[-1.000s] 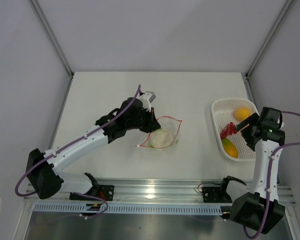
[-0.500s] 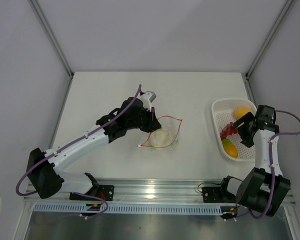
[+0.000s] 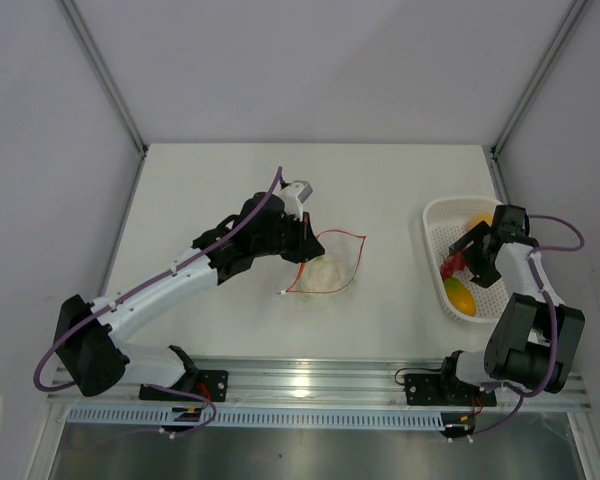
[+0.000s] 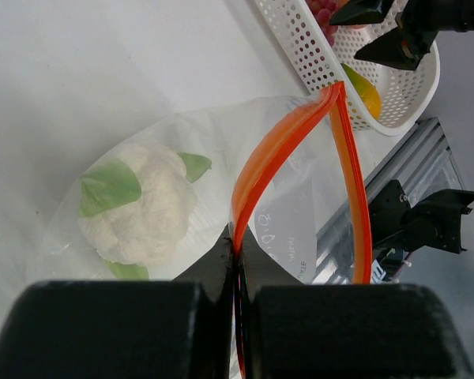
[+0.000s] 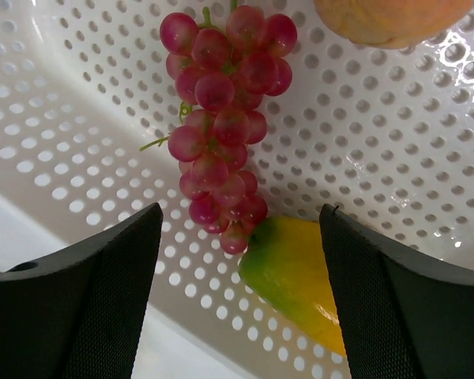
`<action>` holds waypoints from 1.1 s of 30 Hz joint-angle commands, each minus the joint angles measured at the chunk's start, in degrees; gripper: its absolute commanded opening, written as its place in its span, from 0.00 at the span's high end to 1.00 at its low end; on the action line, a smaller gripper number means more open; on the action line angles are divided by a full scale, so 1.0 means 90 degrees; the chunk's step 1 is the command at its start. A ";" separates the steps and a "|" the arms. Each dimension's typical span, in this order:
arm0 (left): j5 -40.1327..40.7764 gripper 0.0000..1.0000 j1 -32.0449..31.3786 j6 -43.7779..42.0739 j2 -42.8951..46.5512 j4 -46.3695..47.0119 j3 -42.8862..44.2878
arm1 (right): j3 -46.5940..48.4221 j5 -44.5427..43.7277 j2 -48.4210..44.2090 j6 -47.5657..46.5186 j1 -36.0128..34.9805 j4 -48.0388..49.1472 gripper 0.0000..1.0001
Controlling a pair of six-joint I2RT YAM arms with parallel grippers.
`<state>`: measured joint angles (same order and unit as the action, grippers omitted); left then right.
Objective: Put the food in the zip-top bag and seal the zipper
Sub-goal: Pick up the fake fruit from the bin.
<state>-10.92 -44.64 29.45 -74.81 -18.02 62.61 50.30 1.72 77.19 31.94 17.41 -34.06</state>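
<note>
The clear zip-top bag (image 3: 330, 275) lies mid-table with its mouth open. A white-green cauliflower (image 3: 321, 268) sits inside it and shows in the left wrist view (image 4: 138, 207). My left gripper (image 3: 302, 248) (image 4: 238, 241) is shut on one lip of the red-orange zipper (image 4: 268, 150) and holds it raised. The other lip (image 4: 349, 166) arcs away. My right gripper (image 3: 467, 258) (image 5: 241, 215) is open just above the red grape cluster (image 5: 221, 110) in the white basket (image 3: 435, 225). A yellow-green fruit (image 5: 300, 272) and an orange fruit (image 5: 387, 16) lie beside the grapes.
The perforated basket (image 5: 79, 118) stands at the right table edge. Its wall (image 4: 300, 47) shows beyond the bag. A metal rail (image 3: 310, 375) with the arm bases runs along the near edge. Frame posts stand at the back corners.
My right arm has swung in and its gripper has come down over the grapes in the basket. My left gripper has kept its hold on the zipper, and the bag has shifted slightly.
</note>
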 commanded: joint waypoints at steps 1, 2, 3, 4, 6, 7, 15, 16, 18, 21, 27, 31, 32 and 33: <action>-0.0222 0.99 0.0077 -0.0060 -0.0038 0.0352 0.0094 | 0.0104 -0.0432 0.0261 0.0229 -0.0205 0.0445 0.18; -0.0232 0.99 0.0087 -0.0050 -0.0048 0.0371 0.0085 | 0.0133 -0.0522 0.0435 0.0269 -0.0244 0.0445 0.17; -0.0261 0.99 0.0087 -0.0040 -0.0057 0.0381 0.0084 | 0.0191 -0.0581 0.0505 0.0288 -0.0313 0.0445 0.18; -0.0291 0.99 0.0087 -0.0030 -0.0067 0.0420 0.0065 | 0.0202 -0.0630 0.0573 0.0318 -0.0333 0.0464 0.17; -0.0368 0.99 0.0087 0.0009 -0.0087 0.0469 0.0045 | 0.0211 -0.0747 0.0720 0.0435 -0.0381 0.0562 0.18; -0.0379 0.99 0.0087 0.0028 -0.0096 0.0517 -0.0013 | 0.0211 -0.0883 0.0807 0.0493 -0.0449 0.0611 0.18; -0.0428 0.99 0.0097 0.0058 -0.0126 0.0606 -0.0121 | 0.0182 -0.1265 0.1422 0.0630 -0.0567 0.0894 0.22; -0.0437 0.99 0.0097 0.0067 -0.0135 0.0616 -0.0121 | 0.0144 -0.1265 0.1472 0.0630 -0.0577 0.0952 0.25; -0.0447 0.99 0.0097 0.0058 -0.0126 0.0616 -0.0140 | 0.0075 -0.1265 0.1579 0.0601 -0.0606 0.1060 0.28; -0.0447 1.00 0.0097 0.0077 -0.0126 0.0635 -0.0170 | -0.0023 -0.1275 0.1599 0.0591 -0.0626 0.1187 0.37; -0.0437 0.99 0.0097 0.0077 -0.0096 0.0645 -0.0228 | -0.0276 -0.1158 0.1229 0.0348 -0.0645 0.1411 0.64; -0.0428 0.99 0.0107 0.0087 -0.0067 0.0625 -0.0257 | -0.0248 -0.1177 0.0936 0.0172 -0.0645 0.1305 0.83; -0.0418 0.99 0.0107 0.0097 -0.0058 0.0625 -0.0277 | -0.0219 -0.1167 0.0781 0.0133 -0.0645 0.1237 0.87; -0.0418 0.99 0.0107 0.0097 -0.0038 0.0635 -0.0296 | -0.0199 -0.1158 0.0692 0.0103 -0.0645 0.1188 0.90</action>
<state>-13.93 -44.23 29.95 -75.88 -14.17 60.62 48.34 -8.25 87.11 34.35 11.75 -23.31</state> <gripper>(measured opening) 0.005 0.152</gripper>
